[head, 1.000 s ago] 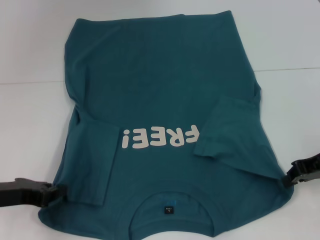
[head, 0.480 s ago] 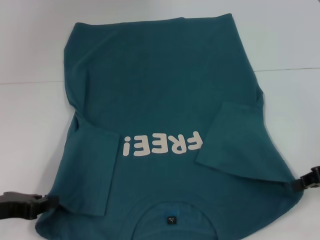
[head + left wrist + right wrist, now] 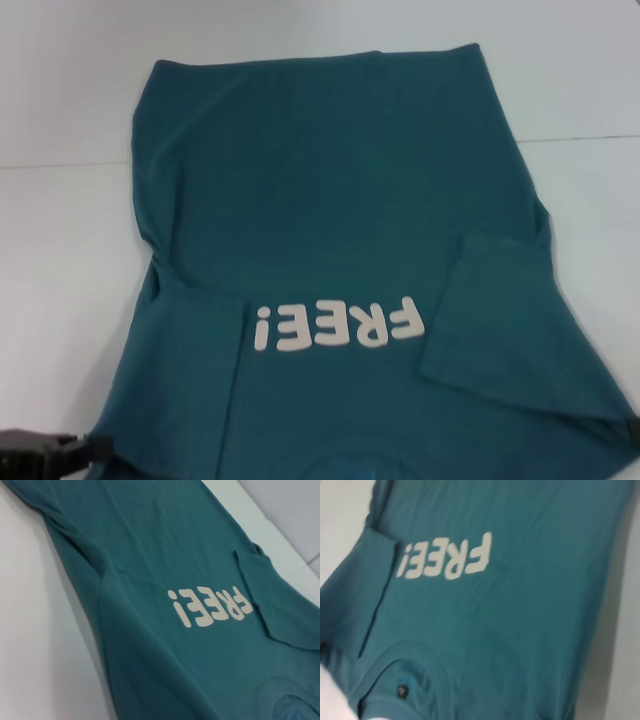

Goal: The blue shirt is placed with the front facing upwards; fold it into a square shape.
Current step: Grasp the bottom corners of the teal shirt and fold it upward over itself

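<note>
**Teal shirt spread front-up, both sleeves folded in**

While it lies flat on the white tabletop (image 3: 60, 250), the large dark teal-blue cotton short-sleeved T-shirt (image 3: 340, 220) shows its front, with its hem at the far side of the table and its neck end at the near edge of the head view. On the shirt's left side, the left sleeve (image 3: 195, 370) is folded inward over the body, its edge running just beside the exclamation mark of the print. Soft creases run down that left flank. Across the chest, cream block lettering (image 3: 338, 326) reads "FREE!", seen upside down from the robot's head. Right of the lettering, the right sleeve (image 3: 520, 325) is folded inward too, forming a slanted flap over the body. In the right wrist view the round ribbed neckline (image 3: 405, 655) holds a small dark collar label (image 3: 402, 691), its text too small to read.

At the shirt's near left corner, the black left gripper (image 3: 45, 452) grips the cloth's edge. At the near right corner, only a dark sliver of the right gripper (image 3: 634, 428) shows, likewise gripping the cloth.
</note>
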